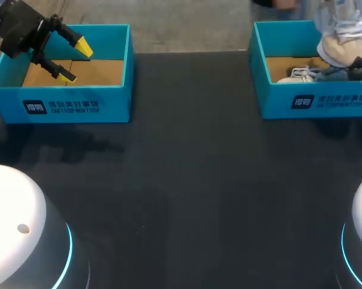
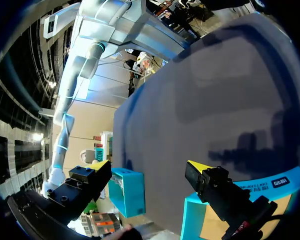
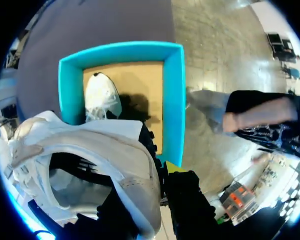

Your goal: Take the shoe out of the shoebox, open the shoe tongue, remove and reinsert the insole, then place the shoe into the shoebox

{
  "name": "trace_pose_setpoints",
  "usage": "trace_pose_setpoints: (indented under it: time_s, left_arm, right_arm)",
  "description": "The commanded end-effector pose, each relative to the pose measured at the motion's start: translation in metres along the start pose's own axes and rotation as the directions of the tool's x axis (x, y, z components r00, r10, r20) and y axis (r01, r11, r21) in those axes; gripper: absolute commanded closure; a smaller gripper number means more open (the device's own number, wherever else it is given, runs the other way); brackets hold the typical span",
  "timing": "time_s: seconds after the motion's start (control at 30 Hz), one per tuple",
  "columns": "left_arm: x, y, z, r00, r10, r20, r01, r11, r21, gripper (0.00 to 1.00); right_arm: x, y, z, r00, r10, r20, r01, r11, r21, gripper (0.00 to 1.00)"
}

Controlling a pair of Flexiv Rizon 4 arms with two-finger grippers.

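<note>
A white and beige shoe [image 1: 342, 45] hangs above the right teal shoebox [image 1: 313, 103], toe down. In the right wrist view my right gripper [image 3: 162, 170] is shut on the rim of this shoe [image 3: 95, 155], with one yellow fingertip [image 3: 174, 166] outside the rim and the other hidden inside. Below it a second white shoe [image 3: 102, 97] lies on the brown floor of that box [image 3: 173, 100]; the same second shoe [image 1: 301, 75] shows in the head view. My left gripper [image 1: 74, 60] hovers open over the empty left shoebox [image 1: 66, 102], holding nothing.
The dark tabletop [image 1: 187, 180] stretches between the two boxes. In the left wrist view the open left gripper [image 2: 149, 166] points across the table, with the left box's wall [image 2: 189, 217] under it. A person's arm is seen beyond the table's far edge.
</note>
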State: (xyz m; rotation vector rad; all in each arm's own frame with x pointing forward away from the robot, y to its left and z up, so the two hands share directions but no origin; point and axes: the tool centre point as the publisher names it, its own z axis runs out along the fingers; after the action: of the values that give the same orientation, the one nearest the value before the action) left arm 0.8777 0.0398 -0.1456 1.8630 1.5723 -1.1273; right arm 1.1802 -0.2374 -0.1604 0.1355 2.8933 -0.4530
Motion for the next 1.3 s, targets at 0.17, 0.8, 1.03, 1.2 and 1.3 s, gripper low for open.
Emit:
trace_pose_setpoints:
  time_s: [0.17,0.8,1.03,1.2,1.3]
  left_arm:
    - [0.000,0.000,-0.001,1.000,0.000,-0.003,0.000,1.000,0.001,0.00]
    - [0.000,0.000,-0.001,1.000,0.000,-0.003,0.000,1.000,0.001,0.00]
    - [0.000,0.000,-0.001,1.000,0.000,-0.003,0.000,1.000,0.001,0.00]
    - [0.000,0.000,-0.001,1.000,0.000,-0.003,0.000,1.000,0.001,0.00]
    - [0.000,0.000,-0.001,1.000,0.000,-0.003,0.000,1.000,0.001,0.00]
  right_arm:
    - [-0.015,-0.025,0.018,0.990,0.139,-0.038,-0.139,0.990,0.018,1.00]
    - [-0.006,-0.070,0.044,0.299,0.949,-0.103,-0.913,0.316,0.258,1.00]
    - [-0.002,-0.070,0.047,0.186,0.981,-0.054,-0.954,0.193,0.227,1.00]
    - [0.009,-0.074,0.046,0.166,0.986,-0.002,-0.951,0.160,0.266,1.00]
    - [0.016,-0.079,0.048,0.161,0.987,0.012,-0.949,0.151,0.278,1.00]
